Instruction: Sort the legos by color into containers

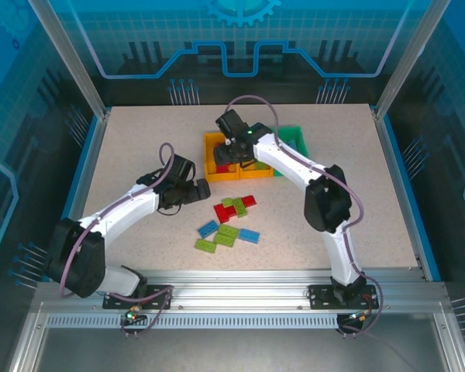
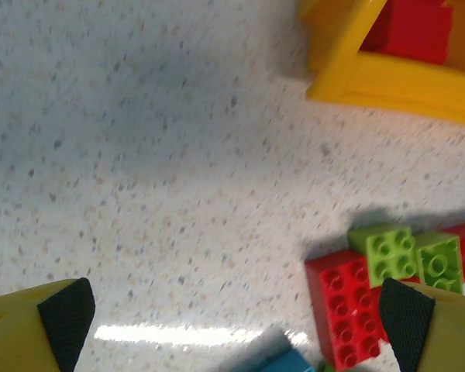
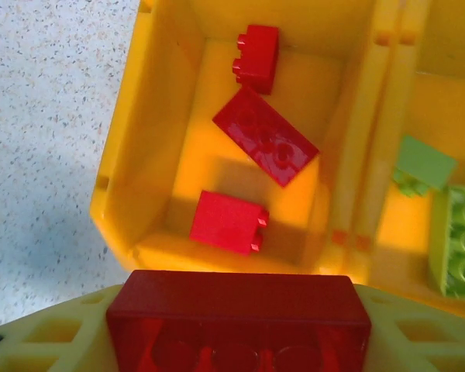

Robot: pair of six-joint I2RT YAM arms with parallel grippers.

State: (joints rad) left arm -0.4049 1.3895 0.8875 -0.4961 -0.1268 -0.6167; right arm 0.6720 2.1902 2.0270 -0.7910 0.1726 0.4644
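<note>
My right gripper hangs over the left orange-yellow container, shut on a red lego held between its yellow fingers. Below it, that bin holds three red legos. The middle yellow bin holds lime green legos. My left gripper is open low over the table, nothing between its pads. A red lego with a green lego on it lies by its right finger. Several loose red, green and blue legos lie mid-table.
The green bin ends the row at the right. The yellow bin's corner is ahead of my left gripper. A blue lego lies just below the red one. Bare speckled table stretches left.
</note>
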